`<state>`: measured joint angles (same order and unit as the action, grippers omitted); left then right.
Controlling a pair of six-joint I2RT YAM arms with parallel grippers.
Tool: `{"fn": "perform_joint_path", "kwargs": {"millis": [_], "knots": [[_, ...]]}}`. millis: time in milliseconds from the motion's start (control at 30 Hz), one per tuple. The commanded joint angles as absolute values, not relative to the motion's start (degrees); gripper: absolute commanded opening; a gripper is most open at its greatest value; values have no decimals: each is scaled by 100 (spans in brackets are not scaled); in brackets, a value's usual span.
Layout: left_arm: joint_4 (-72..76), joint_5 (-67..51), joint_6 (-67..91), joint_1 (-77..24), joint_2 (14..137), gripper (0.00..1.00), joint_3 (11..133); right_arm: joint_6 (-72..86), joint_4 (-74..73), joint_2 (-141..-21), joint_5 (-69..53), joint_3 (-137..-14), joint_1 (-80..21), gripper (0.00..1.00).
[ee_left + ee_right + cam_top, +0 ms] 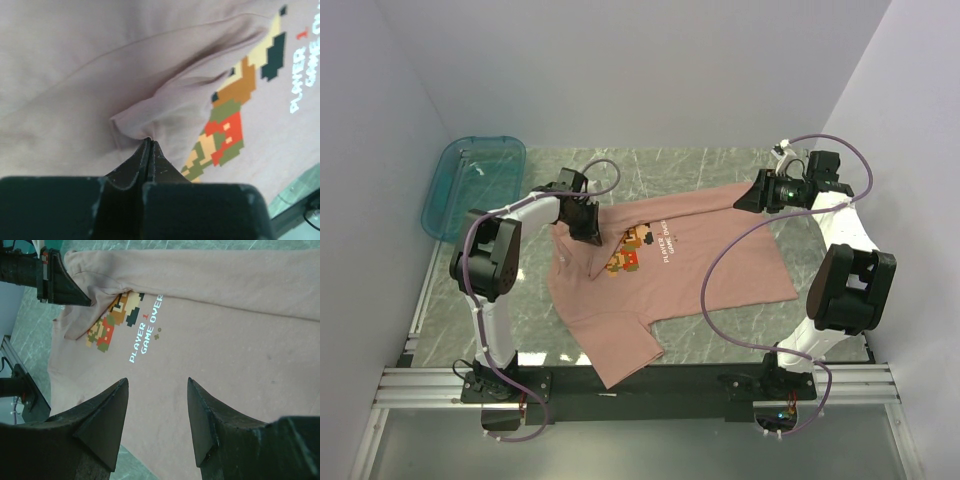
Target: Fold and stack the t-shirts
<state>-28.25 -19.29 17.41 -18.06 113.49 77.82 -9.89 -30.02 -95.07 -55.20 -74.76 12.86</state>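
A dusty-pink t-shirt (710,260) lies spread on the green marble table, chest up, with a pixel-art character (628,248) and white text. My left gripper (588,232) is down on the shirt beside the print. In the left wrist view it (150,141) is shut on a raised fold of the t-shirt (165,100), which puckers at the fingertips. My right gripper (745,200) hovers over the shirt's far right edge. In the right wrist view it (156,382) stands open with nothing between its fingers, above flat pink cloth (240,315). That view also shows the left gripper (65,285) at top left.
A teal translucent tray (470,185) sits at the back left against the white wall. White walls close in the left, back and right sides. An aluminium rail (640,385) runs along the near edge. Purple cables (720,300) loop over the shirt.
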Motion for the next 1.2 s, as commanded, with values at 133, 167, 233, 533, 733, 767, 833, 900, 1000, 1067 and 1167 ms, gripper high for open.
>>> {"fn": "perform_joint_path", "kwargs": {"millis": [133,167,233,533,733,767,833,900,1000,1067,1167], "knots": [[-2602,-2742,1810,-2135,11232,1,8182,-958,-2883,-9562,-5669,-7497,1371,57],[-2602,-2768,1819,-2188,11241,1,8217,-958,-2883,-9545,-5678,-7497,1371,57],[-2645,-2812,1819,-2293,11259,1,8314,-949,-2883,-9554,-5678,-7497,1389,57],[-3023,-2348,1670,-2935,11093,30,8868,-958,-2900,-9571,-5704,-7497,1424,57],[-2646,-1204,2047,-2646,10496,43,8386,-949,-2900,-9554,-5748,-7497,1468,57],[-2454,-1213,2152,-2445,10433,48,8193,-949,-2900,-9562,-5757,-7497,1485,57],[-2321,-1239,2206,-2251,10336,51,8034,-958,-2900,-9571,-5766,-7497,1477,57],[-2207,-1318,2180,-2005,10318,54,7919,-949,-2909,-9571,-5766,-7497,1476,57],[-2390,-1406,2040,-1802,10590,53,8068,-949,-2918,-9571,-5774,-7497,1485,57],[-2417,-1537,1934,-1732,10827,52,8147,-949,-2909,-9571,-5774,-7497,1477,57],[-2513,-1652,1846,-1688,11109,51,8252,-949,-2909,-9571,-5766,-7497,1494,57]]}}
